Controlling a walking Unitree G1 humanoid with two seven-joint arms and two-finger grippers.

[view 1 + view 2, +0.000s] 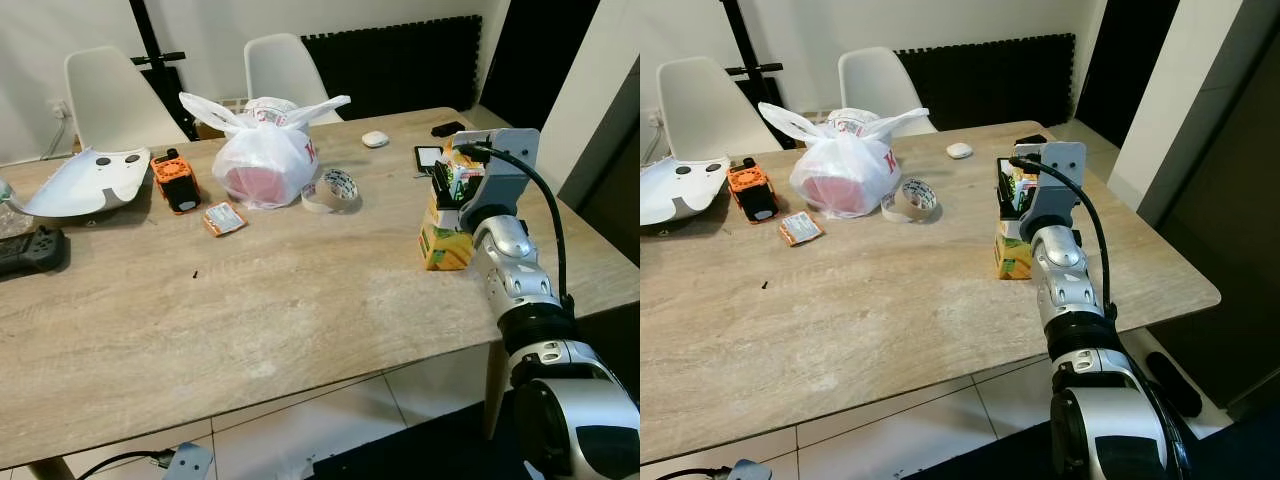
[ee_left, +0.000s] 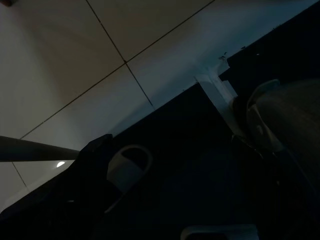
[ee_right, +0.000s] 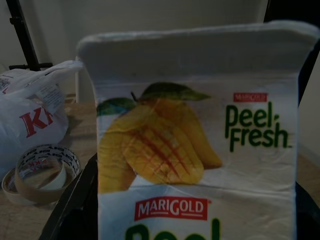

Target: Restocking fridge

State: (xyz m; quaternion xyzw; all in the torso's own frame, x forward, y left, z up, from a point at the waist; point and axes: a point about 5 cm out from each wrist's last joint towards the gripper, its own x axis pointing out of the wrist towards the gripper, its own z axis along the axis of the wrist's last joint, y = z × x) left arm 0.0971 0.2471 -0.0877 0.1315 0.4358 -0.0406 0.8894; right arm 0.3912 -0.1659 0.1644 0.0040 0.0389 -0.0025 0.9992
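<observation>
Here, your wooden table [image 1: 250, 300] carries everything. Plastic bag [image 1: 262, 160]: knotted, at the far side, awaiting unpacking. Juice carton [image 1: 445, 240]: upright near the right edge, your right gripper [image 1: 1018, 190] closed around its top, likely for lifting toward the fridge. Tape roll [image 1: 331, 190]: on its edge beside the bag. Left gripper: hanging over floor, fingers indiscernible.

I see a pale wooden surface [image 1: 300, 300] carrying a mango juice carton [image 1: 445, 245], white plastic bag [image 1: 265, 160], tape roll [image 1: 332, 190], orange device [image 1: 175, 180], small packet [image 1: 224, 218] and black controller [image 1: 30, 250].
</observation>
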